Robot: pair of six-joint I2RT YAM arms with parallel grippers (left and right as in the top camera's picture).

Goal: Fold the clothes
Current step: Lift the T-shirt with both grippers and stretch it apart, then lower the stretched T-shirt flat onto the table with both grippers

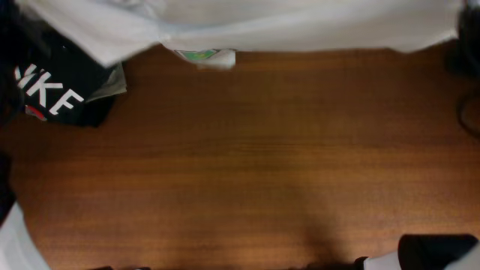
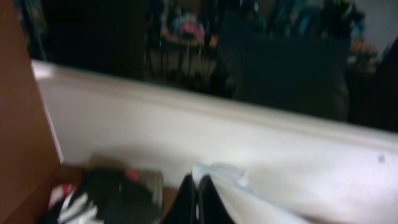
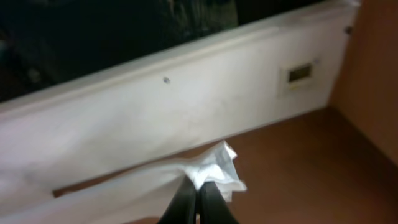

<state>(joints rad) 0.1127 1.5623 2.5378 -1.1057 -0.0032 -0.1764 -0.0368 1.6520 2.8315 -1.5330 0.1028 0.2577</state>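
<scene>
A white garment [image 1: 247,26] is held stretched in the air above the wooden table, its neck label [image 1: 201,55] showing. In the left wrist view my left gripper [image 2: 199,198] is shut, with a white fold of the garment [image 2: 249,193] against its fingers. In the right wrist view my right gripper [image 3: 199,200] is shut on a bunched corner of the white garment [image 3: 217,167], held above the table. A white wall [image 3: 155,118] spans the view behind it. Only my right gripper's fingertips show in the overhead view.
A black garment with white lettering [image 1: 56,90] is heaped at the far left; it also shows in the left wrist view [image 2: 106,196]. The brown tabletop [image 1: 247,165] fills the middle. A dark arm part [image 1: 439,251] sits at the bottom right.
</scene>
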